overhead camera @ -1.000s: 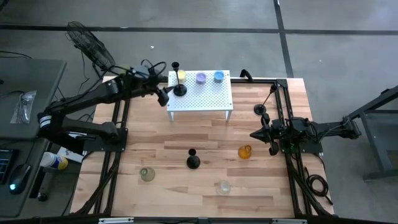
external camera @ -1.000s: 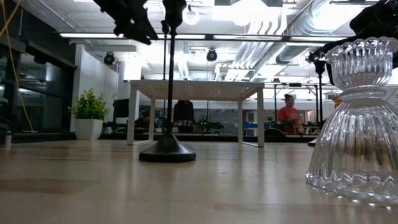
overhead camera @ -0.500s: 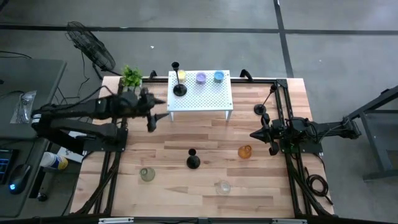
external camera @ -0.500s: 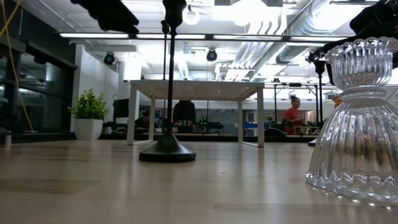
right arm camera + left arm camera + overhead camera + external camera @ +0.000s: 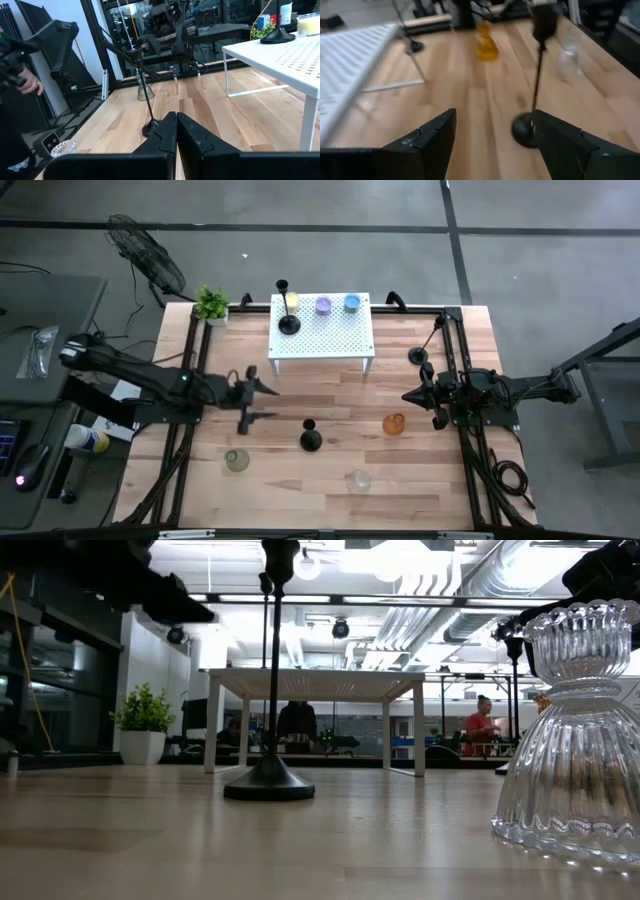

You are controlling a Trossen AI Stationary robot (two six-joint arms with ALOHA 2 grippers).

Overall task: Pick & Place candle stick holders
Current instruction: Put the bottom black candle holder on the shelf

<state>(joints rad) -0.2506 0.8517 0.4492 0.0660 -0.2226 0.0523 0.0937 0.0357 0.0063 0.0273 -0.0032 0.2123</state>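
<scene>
Now left claw [image 5: 262, 402] lower, beside mid-table candlestick [image 5: 310, 437].

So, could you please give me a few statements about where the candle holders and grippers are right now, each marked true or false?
1. A black candlestick stands on the white perforated stand. True.
2. The left gripper is shut on the black candlestick in the middle of the table. False: it is open and empty, short of that candlestick.
3. The amber cup sits on the wooden table, off the stand. True.
4. The right gripper is open. False: it is shut and holds nothing.
5. The purple cup stands on the wooden table. False: it is on the stand, between the yellow cup and the blue cup.
</scene>
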